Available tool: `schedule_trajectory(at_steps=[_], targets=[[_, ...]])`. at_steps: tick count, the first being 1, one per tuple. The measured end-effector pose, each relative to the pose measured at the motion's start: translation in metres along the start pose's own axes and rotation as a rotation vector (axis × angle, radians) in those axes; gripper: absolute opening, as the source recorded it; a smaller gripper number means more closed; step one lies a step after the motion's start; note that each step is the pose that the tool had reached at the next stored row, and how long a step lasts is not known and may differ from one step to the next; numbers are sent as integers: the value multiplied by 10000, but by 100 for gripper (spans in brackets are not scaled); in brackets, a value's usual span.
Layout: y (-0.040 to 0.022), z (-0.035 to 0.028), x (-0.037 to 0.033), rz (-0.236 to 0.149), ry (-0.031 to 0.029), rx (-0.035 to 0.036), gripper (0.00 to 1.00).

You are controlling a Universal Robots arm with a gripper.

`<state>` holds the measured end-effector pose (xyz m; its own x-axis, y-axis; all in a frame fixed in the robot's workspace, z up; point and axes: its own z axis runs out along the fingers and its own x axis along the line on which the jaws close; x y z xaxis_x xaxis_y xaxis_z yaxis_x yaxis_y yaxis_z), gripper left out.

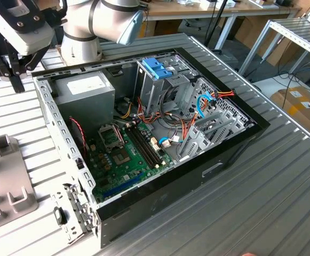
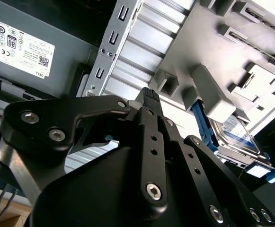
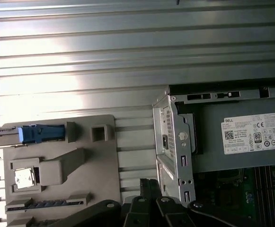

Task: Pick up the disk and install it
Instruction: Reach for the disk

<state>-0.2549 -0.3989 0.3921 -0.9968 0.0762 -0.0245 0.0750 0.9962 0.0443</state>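
Second wrist view: empty gripper (image 2: 149, 96) near the grey fixture (image 2: 208, 71).
Its jaws are pressed together on nothing; the disk (image 2: 235, 134) stands on edge in the fixture's slot, apart from the gripper.

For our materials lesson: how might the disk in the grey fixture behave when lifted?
The disk looks a flat metal slab: probably stiff and heavy for its size. Its blue side rails look plastic, so likely less slippery than bare metal.
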Motion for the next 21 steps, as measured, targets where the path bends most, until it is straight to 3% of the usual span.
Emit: schedule_trajectory(at_steps=[17, 21], targets=[[-20, 0, 268, -1, 0, 1, 11], [-27, 1, 374, 1, 0, 1, 11]])
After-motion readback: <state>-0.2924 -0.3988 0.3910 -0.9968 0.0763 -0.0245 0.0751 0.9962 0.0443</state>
